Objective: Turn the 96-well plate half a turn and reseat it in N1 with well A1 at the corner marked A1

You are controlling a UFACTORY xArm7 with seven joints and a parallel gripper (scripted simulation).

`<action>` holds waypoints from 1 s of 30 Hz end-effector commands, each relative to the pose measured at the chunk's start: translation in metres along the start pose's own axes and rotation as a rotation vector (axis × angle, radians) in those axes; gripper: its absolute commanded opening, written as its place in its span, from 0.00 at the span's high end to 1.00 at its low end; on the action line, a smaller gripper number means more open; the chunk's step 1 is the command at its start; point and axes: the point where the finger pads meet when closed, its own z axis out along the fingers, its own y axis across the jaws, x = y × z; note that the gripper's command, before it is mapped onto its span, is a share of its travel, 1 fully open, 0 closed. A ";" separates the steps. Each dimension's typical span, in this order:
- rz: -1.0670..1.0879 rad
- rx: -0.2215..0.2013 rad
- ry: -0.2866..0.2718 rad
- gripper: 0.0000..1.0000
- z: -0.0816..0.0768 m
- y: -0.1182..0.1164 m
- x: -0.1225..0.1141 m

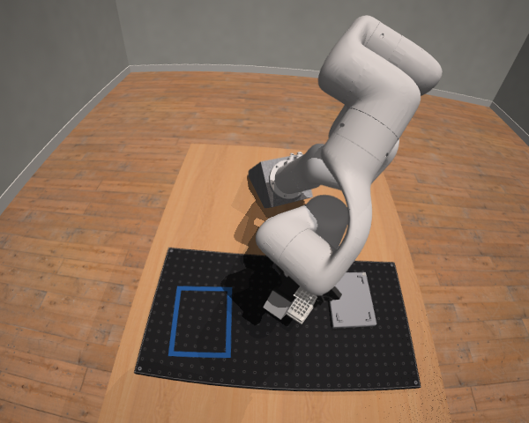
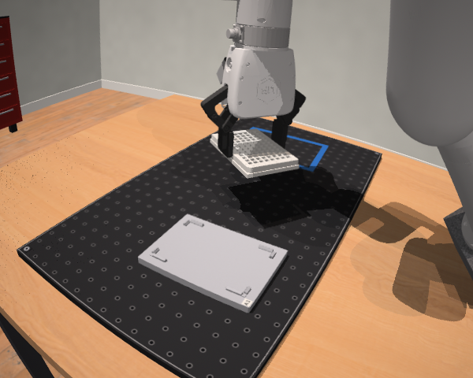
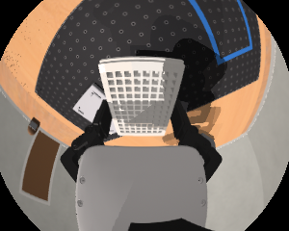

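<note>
One plate: the 96-well plate (image 2: 256, 153) hangs in the air above the black deck (image 2: 106, 227), level and wells up, between the blue outline B1 (image 2: 321, 154) and the nest N1 (image 2: 212, 260).
Tool: the tool (image 2: 254, 138) is clenched on the plate across its short width, one dark finger on each long side.
Long axis: the plate's length runs out past the fingers; in the top view it lies skewed to the nest's long edges.
Way to go: N1 lies close to the plate, on the side away from B1.
Nest: bare, its four corner locators uncovered.
Cut corner: cannot tell which one.
Writing: a small tag on one nest corner (image 2: 247, 302), likely A1, too small to read; an embossed mark on the tool body, unreadable.
Worktop: the wooden worktop (image 2: 65, 162) carries the deck.
</note>
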 end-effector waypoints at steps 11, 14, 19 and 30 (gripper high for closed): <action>-0.428 0.002 0.004 1.00 -0.002 -0.031 -0.030; -0.528 0.001 0.005 1.00 -0.002 -0.038 -0.037; -0.631 0.001 0.005 1.00 -0.003 -0.050 -0.049; -0.631 0.002 0.004 1.00 -0.004 -0.071 -0.070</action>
